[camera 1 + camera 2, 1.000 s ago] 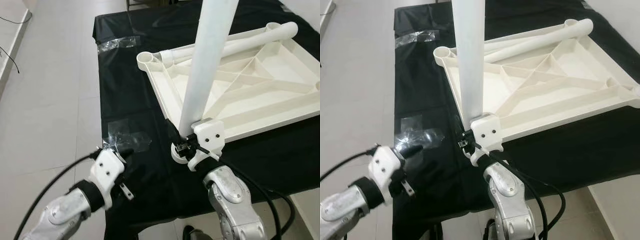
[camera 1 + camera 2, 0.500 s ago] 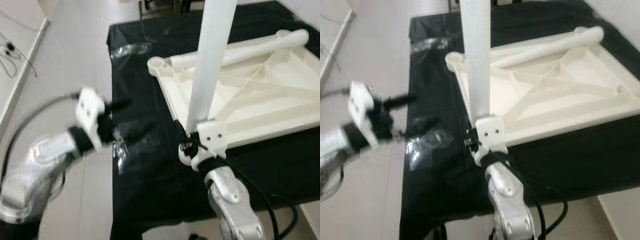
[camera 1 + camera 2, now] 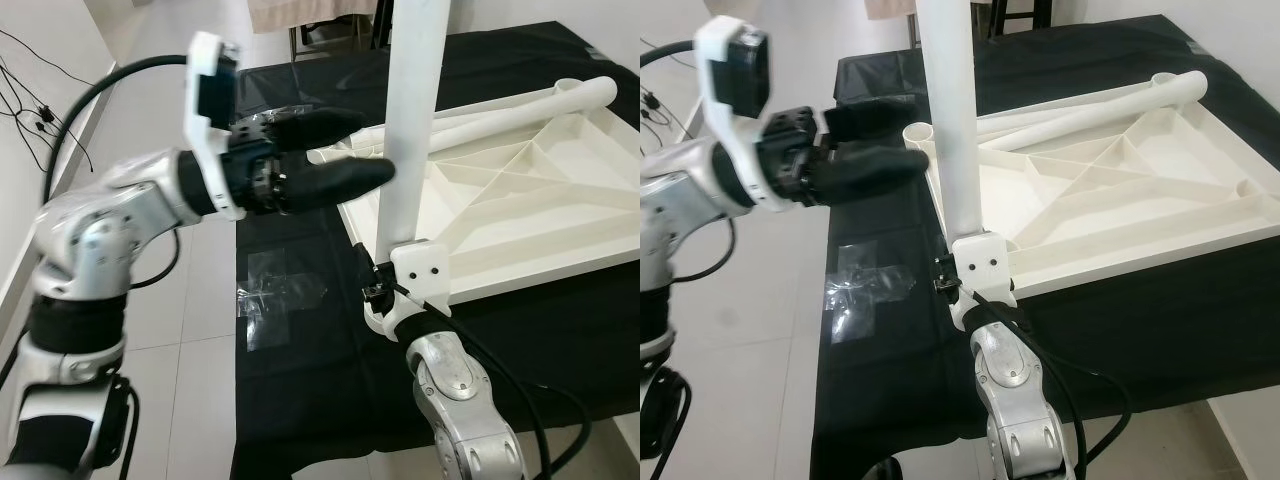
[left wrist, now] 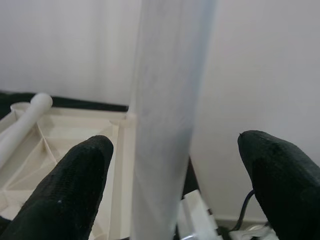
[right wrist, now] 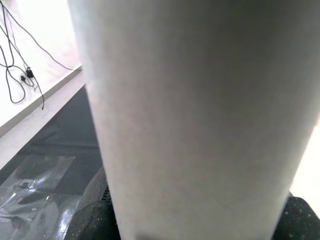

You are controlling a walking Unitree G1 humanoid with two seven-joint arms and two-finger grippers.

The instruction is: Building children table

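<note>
Two black fingers of the left gripper (image 3: 345, 150) are spread apart, with nothing between the pads; the tips point at the upright white table leg (image 3: 412, 120) and stop just short of it. In the left wrist view the leg (image 4: 170, 115) stands in the gap between the two fingers (image 4: 70, 190), and neither of them touches it.

The right gripper (image 3: 375, 290) is at the lower end of the same leg and holds it upright. Its fingers are mostly hidden behind the leg and the white wrist housing, but in the right wrist view the leg (image 5: 195, 115) sits directly between the dark fingertips (image 5: 92, 220), so this gripper is clamped on the leg.

Just beyond the right gripper lies the white tabletop (image 3: 520, 200), upside down, with its ribs facing up, on a black cloth (image 3: 300, 400). The leg's foot is near the closest corner of the tabletop, but I cannot tell if it sits in a socket there. At the far edge of the tabletop lies another white leg (image 3: 500, 105), resting flat along it. Below the left gripper, on the cloth, is a piece of clear tape or plastic film (image 3: 275, 300).

No brand, label or writing can be read on any of these parts.
</note>
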